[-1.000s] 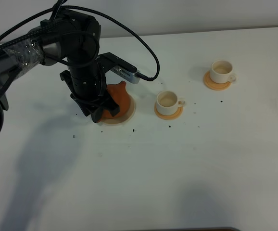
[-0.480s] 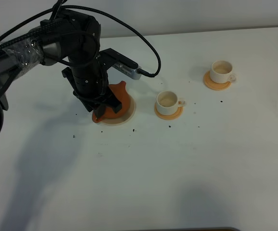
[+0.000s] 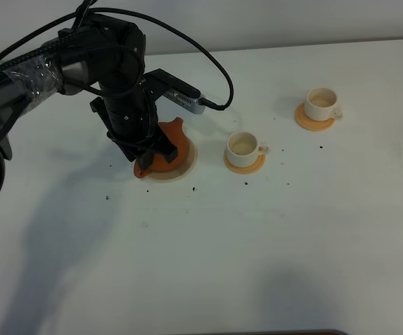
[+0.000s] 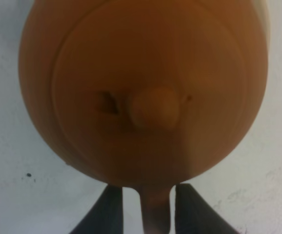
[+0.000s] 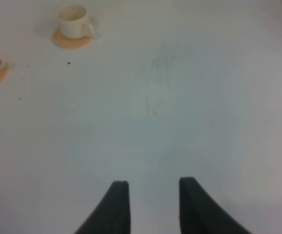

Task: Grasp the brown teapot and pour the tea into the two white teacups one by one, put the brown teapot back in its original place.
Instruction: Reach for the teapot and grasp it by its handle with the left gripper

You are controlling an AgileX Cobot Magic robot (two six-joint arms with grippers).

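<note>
Though dark-specked, white tabletop (image 3: 292,244) around brown teapot (image 3: 175,146)

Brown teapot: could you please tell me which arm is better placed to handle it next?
Left. Its jaws flank the handle of the brown teapot; the right arm's jaws hover over bare table, away from it.

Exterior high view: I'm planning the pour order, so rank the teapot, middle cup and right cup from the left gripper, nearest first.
1. Teapot, far left.
2. Middle cup, just right of the teapot.
3. Right cup, farthest right and back.
</note>
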